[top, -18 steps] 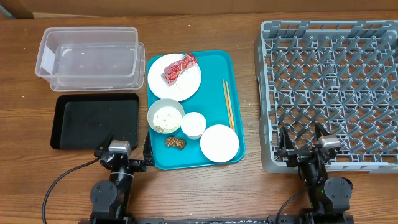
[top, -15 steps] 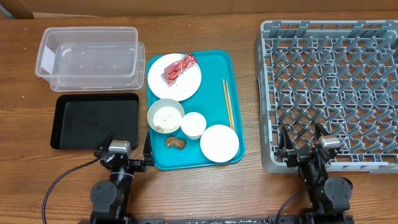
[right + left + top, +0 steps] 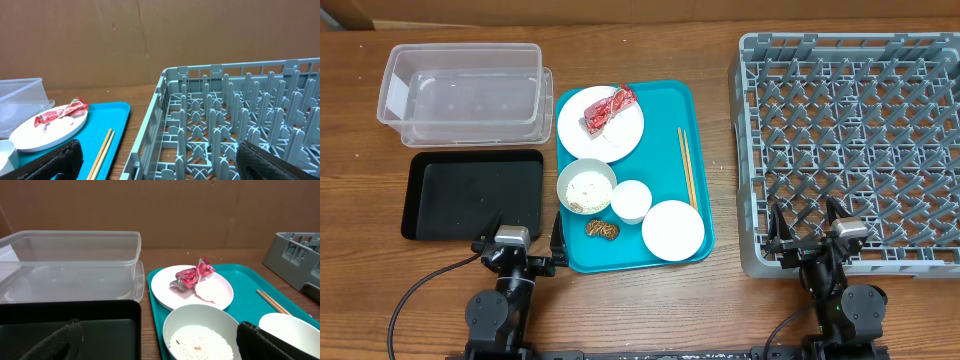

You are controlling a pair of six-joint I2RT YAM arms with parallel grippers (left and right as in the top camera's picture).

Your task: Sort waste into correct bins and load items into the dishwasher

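Wooden table (image 3: pixel 650 310) fills our view, with brown cardboard walling off the far side. We see the grey dish rack (image 3: pixel 850 140) on the right, its pegs bare. The clear tub (image 3: pixel 465 47) sits far left, and the black tray (image 3: pixel 470 195) lies just in front of it. Between them and the rack lies the teal tray (image 3: pixel 670 110). Our left gripper (image 3: pixel 520 240) hovers at the black tray's near edge and our right gripper (image 3: pixel 805 240) at the rack's near wall, both with jaws spread wide and holding nothing.

On the teal tray, the large plate (image 3: pixel 595 140) is farthest back. The small plate (image 3: pixel 673 230) is nearest us, with the bowl (image 3: pixel 563 180) and cup (image 3: pixel 631 201) side by side. Chopsticks (image 3: pixel 687 165) lie along the right side.

The red wrapper (image 3: pixel 608 108) and a white scrap (image 3: pixel 212 291) rest on the large plate. The brown lump (image 3: pixel 602 229) lies on the tray before the bowl, and whitish grains (image 3: pixel 587 190) sit inside the bowl.
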